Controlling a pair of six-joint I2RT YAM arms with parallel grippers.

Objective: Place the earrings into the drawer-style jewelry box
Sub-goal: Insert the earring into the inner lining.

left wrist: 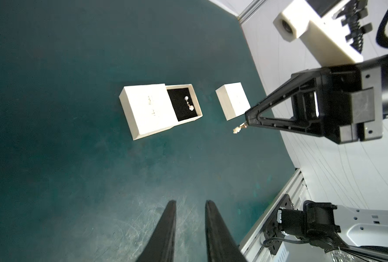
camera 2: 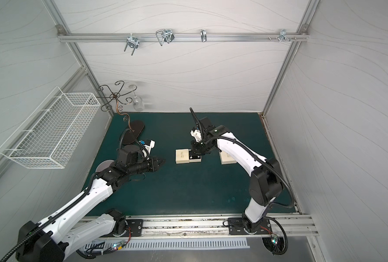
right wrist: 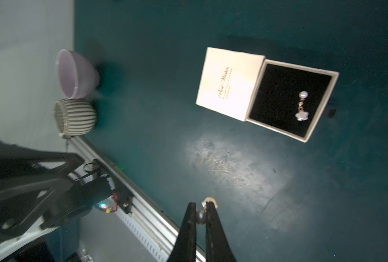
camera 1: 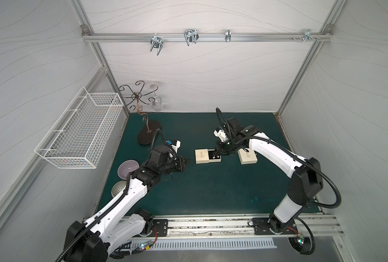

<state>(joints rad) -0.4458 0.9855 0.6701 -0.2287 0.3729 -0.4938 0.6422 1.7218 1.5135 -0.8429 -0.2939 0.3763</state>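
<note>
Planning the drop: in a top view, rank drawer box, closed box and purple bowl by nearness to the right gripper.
1. drawer box, overlapped by the right gripper
2. closed box, to its right
3. purple bowl, beside the left arm

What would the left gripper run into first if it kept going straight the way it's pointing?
Probably the cream sleeve of the drawer-style jewelry box, straight ahead of the left gripper. Its height over the mat is unclear, so it might pass above.
</note>
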